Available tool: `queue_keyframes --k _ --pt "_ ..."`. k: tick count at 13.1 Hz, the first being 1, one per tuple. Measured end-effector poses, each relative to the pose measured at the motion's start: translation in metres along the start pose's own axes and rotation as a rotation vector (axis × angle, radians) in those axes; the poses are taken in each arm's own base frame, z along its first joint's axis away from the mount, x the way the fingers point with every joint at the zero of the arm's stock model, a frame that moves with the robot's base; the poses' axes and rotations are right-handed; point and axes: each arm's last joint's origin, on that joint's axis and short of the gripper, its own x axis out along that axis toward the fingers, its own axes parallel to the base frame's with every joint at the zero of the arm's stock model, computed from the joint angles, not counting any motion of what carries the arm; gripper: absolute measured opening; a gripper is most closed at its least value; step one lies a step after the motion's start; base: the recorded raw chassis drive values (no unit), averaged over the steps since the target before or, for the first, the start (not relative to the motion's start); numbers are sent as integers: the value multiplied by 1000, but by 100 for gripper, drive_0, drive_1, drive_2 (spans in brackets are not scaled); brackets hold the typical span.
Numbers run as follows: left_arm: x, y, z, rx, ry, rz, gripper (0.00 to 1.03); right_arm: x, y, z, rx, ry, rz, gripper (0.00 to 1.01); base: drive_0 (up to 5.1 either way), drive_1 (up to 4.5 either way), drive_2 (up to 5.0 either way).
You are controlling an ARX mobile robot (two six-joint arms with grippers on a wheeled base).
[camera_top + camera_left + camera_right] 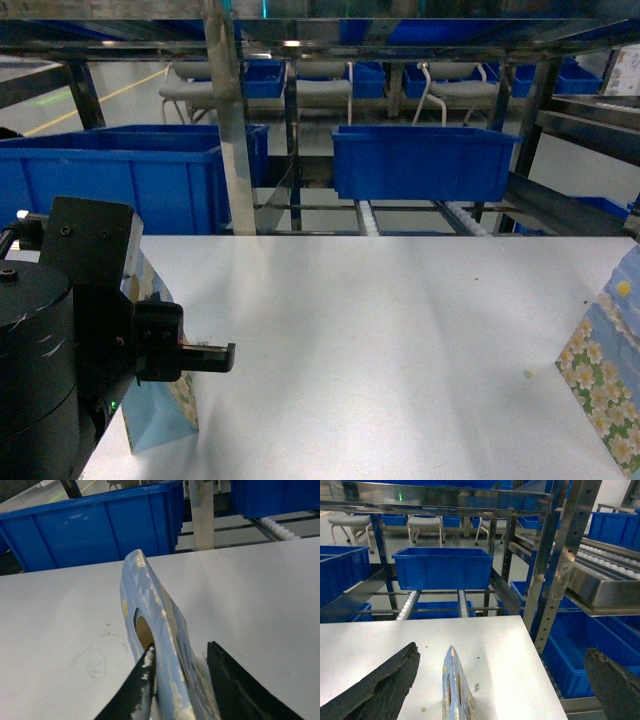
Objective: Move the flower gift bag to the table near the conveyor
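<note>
Bag (150, 615): upright on the table's (400, 320) left edge, between my left gripper's (181, 680) narrow jaws
Conveyor (415, 215): behind the table
Second bag (454, 690): right edge, my right gripper (502, 680) wide around it

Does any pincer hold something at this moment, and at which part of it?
The left pincer has its fingers on both sides of a flower bag's top edge, beside the handle hole; firm contact cannot be told. The right pincer is open and holds nothing.
</note>
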Motion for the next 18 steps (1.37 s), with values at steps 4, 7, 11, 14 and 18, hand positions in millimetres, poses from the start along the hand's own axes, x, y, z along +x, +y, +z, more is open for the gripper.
queue_keyframes --k 4,7,11,14,18 --pt "0 29 56 -110 -182 -41 98 0 0 0 0 -1 0 98 0 0 0" --pt "-20 55 108 -194 -389 -68 98 0 0 0 0 0 0 98 0 0 0" --pt "-46 85 152 -167 -513 -165 98 0 0 0 0 0 0 98 0 0 0" --pt "-65 91 176 -124 -568 -157 98 0 0 0 0 0 0 98 0 0 0" --pt "-84 107 143 -139 -291 -158 59 -14 3 -17 8 -60 140 58 0 0 0"
